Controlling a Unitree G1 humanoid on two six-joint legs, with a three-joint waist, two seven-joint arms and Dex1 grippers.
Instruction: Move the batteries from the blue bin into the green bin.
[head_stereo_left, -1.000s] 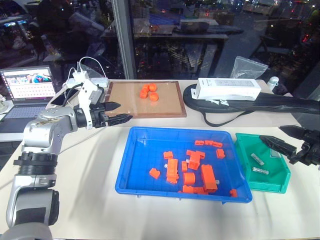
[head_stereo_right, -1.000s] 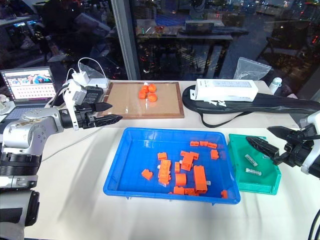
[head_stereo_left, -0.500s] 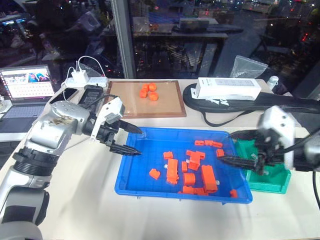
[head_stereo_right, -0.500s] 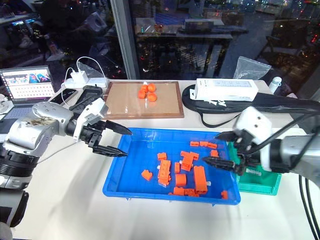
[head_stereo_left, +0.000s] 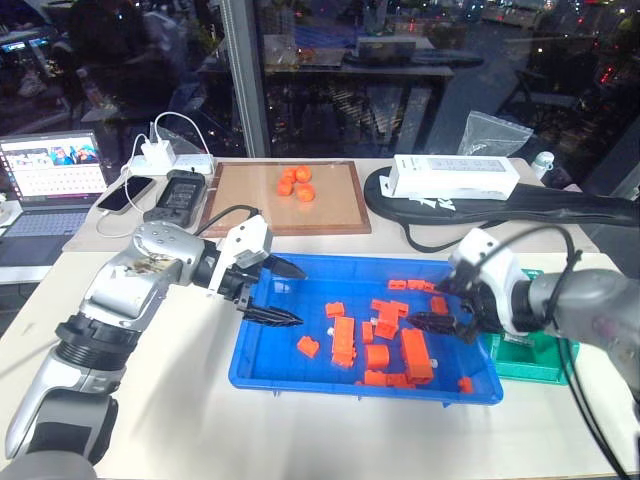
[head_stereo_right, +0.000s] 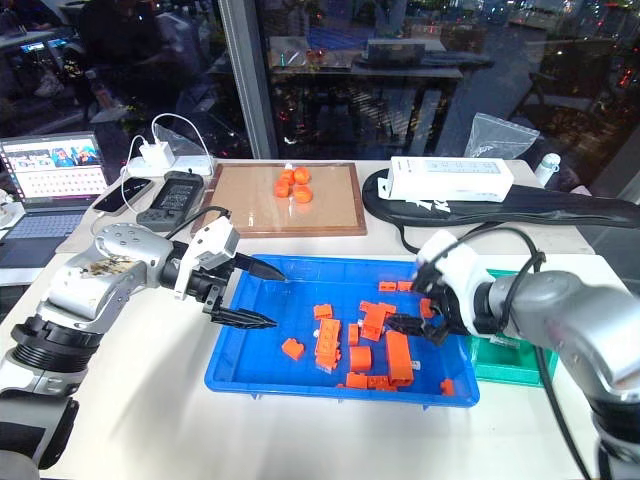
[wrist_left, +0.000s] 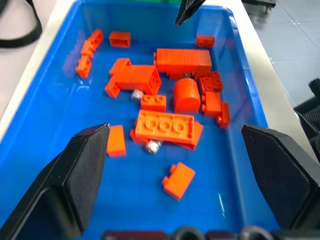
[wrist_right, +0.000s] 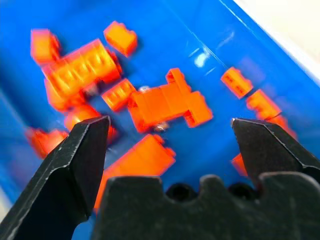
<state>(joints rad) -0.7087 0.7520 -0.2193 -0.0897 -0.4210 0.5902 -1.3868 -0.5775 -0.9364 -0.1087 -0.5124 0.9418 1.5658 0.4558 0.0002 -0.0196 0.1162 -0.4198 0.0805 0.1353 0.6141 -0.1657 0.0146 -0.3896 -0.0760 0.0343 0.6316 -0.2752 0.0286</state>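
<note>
both arms have swung inward since a second ago, from out at the sides of the table to over the blue bin (head_stereo_left: 262, 365).

from the head views, the left gripper (head_stereo_left: 285, 293) hangs over the bin's left end, jaws spread wide and empty. the right gripper (head_stereo_left: 437, 305) has left the green bin (head_stereo_left: 535, 357) and reaches in over the orange blocks (head_stereo_left: 415, 352), jaws also apart, holding nothing.

from the left wrist view, the fingers (wrist_left: 82, 165) frame the pile. two batteries (wrist_left: 153, 146) peek out as small silver ends, one wedged against the big flat block, another beside the block above it.

from the right wrist view, the black fingers (wrist_right: 80, 150) stand wide over the clustered blocks, with a grey glint among them that may be a battery.

i'd say both arms are lining up for a pick, and the blocks crowding those batteries could get in the way.
</note>
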